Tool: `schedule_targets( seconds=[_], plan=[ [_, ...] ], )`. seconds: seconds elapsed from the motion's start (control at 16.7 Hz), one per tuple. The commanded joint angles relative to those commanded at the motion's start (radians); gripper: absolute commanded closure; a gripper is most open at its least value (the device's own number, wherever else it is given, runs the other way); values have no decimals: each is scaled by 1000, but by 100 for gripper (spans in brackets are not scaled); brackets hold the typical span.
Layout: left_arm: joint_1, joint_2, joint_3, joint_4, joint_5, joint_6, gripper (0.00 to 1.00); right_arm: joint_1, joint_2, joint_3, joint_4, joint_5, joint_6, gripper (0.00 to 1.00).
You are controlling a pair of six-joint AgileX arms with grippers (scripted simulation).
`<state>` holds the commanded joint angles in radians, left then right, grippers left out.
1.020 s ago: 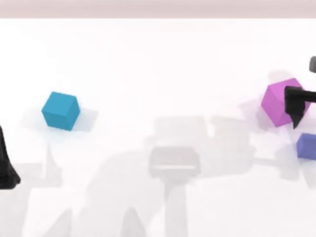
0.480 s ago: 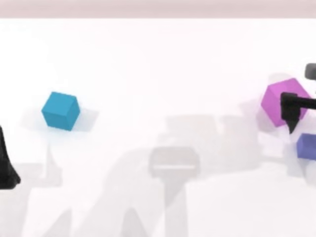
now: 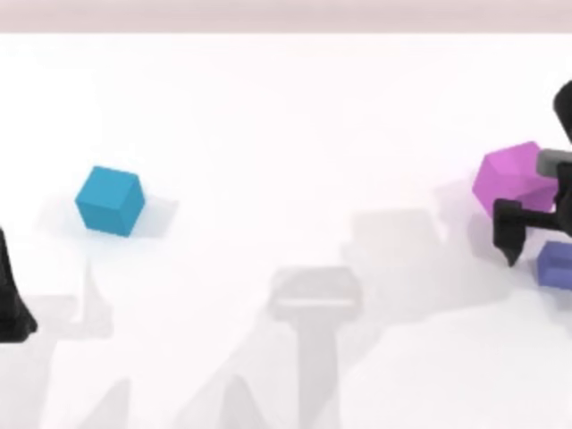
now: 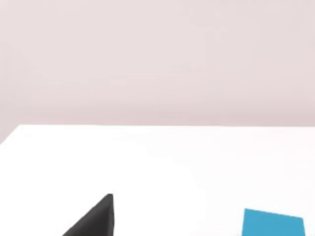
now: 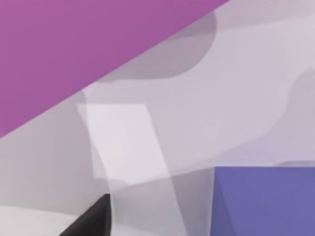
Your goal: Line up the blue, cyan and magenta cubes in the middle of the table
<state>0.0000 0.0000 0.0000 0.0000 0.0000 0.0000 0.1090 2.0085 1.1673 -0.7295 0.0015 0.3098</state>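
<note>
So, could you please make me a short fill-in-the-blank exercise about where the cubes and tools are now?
1. The cyan cube sits on the table's ____ side.
2. The right tool is between the magenta cube and the ____ cube.
3. The largest cube is the ____ one.
4. The left tool is parked at the table's ____ edge.

Missing words: left; blue; magenta; left

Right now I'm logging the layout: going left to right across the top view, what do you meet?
Parked left hand → matte teal-cyan cube → large matte pink-magenta cube. The right hand and small periwinkle-blue cube overlap that stretch at the white table's right edge.
</note>
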Motion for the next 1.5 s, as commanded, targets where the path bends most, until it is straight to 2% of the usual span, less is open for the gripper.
schedule_targets(
  seconds=[0.18,0.96,1.44,1.5],
  plan=[
    [0,0,0,0,0,0,0,0,0,0,0,0,0,0],
    [0,0,0,0,0,0,0,0,0,0,0,0,0,98],
    [0,0,0,0,0,0,0,0,0,0,0,0,0,100],
    [0,0,0,0,0,0,0,-2,-43,18,-21,12,-6,100]
  ],
)
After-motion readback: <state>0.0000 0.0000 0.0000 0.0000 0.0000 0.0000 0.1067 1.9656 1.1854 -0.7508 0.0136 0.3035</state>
